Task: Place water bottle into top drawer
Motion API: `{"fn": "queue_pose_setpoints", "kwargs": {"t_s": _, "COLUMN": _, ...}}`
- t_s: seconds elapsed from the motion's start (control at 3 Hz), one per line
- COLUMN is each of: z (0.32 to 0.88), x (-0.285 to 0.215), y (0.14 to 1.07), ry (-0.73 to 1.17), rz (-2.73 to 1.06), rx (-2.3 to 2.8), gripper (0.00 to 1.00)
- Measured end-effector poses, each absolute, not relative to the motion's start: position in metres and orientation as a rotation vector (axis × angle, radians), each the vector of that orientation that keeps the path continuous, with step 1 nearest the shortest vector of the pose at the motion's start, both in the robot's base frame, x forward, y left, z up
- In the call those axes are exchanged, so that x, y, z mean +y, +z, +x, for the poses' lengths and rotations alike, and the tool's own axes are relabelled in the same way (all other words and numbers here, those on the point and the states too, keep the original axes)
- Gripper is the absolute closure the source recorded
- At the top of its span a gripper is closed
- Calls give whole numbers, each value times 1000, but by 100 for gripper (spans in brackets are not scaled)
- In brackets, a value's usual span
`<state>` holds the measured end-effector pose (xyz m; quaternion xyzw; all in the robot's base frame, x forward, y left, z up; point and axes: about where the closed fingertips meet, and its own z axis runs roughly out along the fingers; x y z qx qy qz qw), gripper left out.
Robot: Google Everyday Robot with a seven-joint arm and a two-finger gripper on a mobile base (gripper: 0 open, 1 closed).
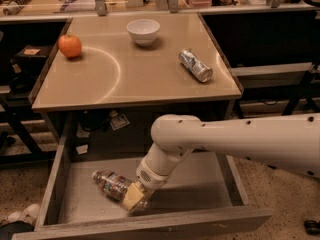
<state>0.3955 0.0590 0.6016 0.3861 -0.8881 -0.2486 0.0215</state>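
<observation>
The water bottle (111,183), clear with a coloured label band, lies tilted low inside the open top drawer (150,223), toward its front left. My gripper (132,199) reaches down into the drawer from the white arm on the right and sits at the bottle's right end, its yellowish fingertips (131,197) against the bottle. The bottle's left end points to the drawer's back left.
On the tan table top (135,79) above the drawer are an orange (70,46) at the left, a white bowl (143,31) at the back and a silver can (195,65) lying at the right. Cluttered shelves stand behind.
</observation>
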Motion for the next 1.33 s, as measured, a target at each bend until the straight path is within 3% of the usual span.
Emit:
{"fn": "queue_pose_setpoints", "kwargs": {"t_s": 1.0, "z": 395, "x": 59, "y": 602, "ry": -771, "rz": 1197, "rx": -2752, "gripper": 12}}
{"fn": "queue_pose_setpoints", "kwargs": {"t_s": 1.33, "z": 395, "x": 59, "y": 602, "ry": -771, "rz": 1197, "rx": -2752, "gripper": 0}}
